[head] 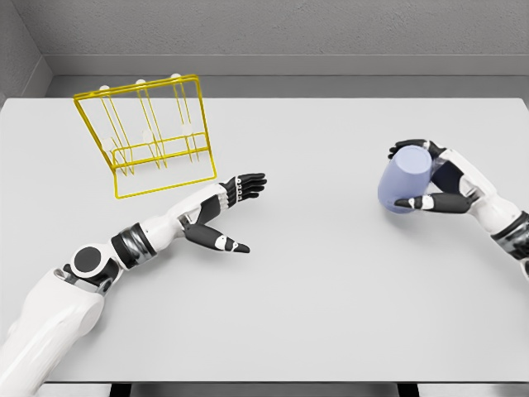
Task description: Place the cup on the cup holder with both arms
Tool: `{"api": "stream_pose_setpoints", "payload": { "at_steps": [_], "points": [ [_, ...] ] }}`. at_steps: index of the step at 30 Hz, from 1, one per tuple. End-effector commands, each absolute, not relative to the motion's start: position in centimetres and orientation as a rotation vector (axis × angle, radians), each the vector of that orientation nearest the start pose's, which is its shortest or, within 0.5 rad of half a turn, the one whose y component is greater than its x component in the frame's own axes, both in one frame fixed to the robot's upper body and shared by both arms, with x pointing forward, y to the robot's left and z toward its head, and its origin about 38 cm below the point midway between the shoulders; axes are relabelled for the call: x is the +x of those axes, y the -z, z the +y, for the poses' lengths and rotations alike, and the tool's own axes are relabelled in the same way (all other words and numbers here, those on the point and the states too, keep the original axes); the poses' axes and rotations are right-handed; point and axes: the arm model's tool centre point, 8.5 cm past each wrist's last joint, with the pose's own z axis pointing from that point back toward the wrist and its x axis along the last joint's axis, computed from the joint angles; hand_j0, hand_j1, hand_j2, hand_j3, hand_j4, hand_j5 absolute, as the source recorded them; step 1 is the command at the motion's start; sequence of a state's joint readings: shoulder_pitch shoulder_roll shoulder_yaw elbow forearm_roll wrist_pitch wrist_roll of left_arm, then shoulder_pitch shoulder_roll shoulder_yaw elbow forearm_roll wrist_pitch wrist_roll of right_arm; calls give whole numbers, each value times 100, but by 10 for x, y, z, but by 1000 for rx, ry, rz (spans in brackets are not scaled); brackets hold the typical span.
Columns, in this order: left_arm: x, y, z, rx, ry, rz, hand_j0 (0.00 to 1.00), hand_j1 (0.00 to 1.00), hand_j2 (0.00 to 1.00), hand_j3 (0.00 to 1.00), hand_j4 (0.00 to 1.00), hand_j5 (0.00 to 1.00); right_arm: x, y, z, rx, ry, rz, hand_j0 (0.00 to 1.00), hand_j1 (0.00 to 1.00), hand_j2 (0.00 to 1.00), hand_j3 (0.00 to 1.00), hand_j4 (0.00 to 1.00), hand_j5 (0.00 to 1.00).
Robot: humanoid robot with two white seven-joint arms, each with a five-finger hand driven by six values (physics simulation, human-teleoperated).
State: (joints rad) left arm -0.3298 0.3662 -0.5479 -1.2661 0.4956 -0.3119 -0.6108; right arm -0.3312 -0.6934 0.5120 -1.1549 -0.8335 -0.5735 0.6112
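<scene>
Gripping the blue cup (pixel 404 182), right hand (pixel 430 175) seemingly hovers above table (pixel 331 289).

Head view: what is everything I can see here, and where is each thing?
Table: one, light grey, fills most of the view.
Cup holder: one, yellow wire rack, far left of the table.
Cup: one, pale blue, right side, held in the right hand, tilted.
Wall: grey, behind the table.
Left hand: one, white and black, fingers spread, holding nothing, in front of the cup holder.
Right hand: one, white and black, fingers around the cup.
</scene>
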Motion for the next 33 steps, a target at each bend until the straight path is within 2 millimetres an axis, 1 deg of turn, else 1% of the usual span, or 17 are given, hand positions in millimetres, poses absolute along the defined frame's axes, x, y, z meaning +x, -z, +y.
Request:
{"api": "stream_pose_setpoints", "payload": {
  "at_steps": [1,2,3,4,6,7,13,14,17,21,25,28,33],
  "points": [
    [398,-71,187,-712,837,-1532,100,100,100,100,100,100,402,-112,-354,487,-674,-1723,72,72,72,72,72,72],
    [398,-70,187,-711,835,-1530,100,100,100,100,100,100,404,-111,-347,505,-675,-1727,72,72,72,72,72,72],
    [398,-68,182,-720,826,-1529,100,100,100,100,100,100,405,-110,-343,513,-681,-1725,72,72,72,72,72,72],
    [398,-67,182,-719,822,-1529,100,100,100,100,100,100,407,-111,-337,524,-692,-1727,73,73,73,73,73,73],
    [399,-67,181,-721,823,-1530,100,100,100,100,100,100,408,-107,-323,557,-696,-1723,72,72,72,72,72,72],
    [398,-67,181,-722,821,-1530,100,100,100,100,100,100,410,-108,-318,567,-705,-1724,72,72,72,72,72,72],
    [401,-70,181,-721,823,-1536,100,100,100,100,100,100,412,-107,-295,611,-725,-1733,73,73,73,73,73,73],
    [404,-73,182,-715,823,-1546,100,100,100,100,100,100,412,-107,-293,619,-728,-1735,72,72,72,72,72,72],
    [404,-71,183,-711,819,-1539,100,100,100,100,100,100,411,-103,-275,649,-739,-1740,73,73,73,73,73,73],
    [405,-71,183,-709,819,-1541,100,100,100,100,100,100,410,-100,-257,684,-741,-1744,73,73,73,73,73,73],
    [406,-72,183,-709,820,-1542,100,100,100,100,100,100,409,-96,-244,713,-736,-1744,73,73,73,73,73,73],
    [407,-70,185,-704,817,-1537,100,100,100,100,100,100,408,-93,-229,738,-747,-1742,73,73,73,73,73,73],
    [408,-69,181,-710,809,-1537,100,100,100,100,100,100,406,-90,-217,768,-734,-1740,73,73,73,73,73,73]
  ]
}}
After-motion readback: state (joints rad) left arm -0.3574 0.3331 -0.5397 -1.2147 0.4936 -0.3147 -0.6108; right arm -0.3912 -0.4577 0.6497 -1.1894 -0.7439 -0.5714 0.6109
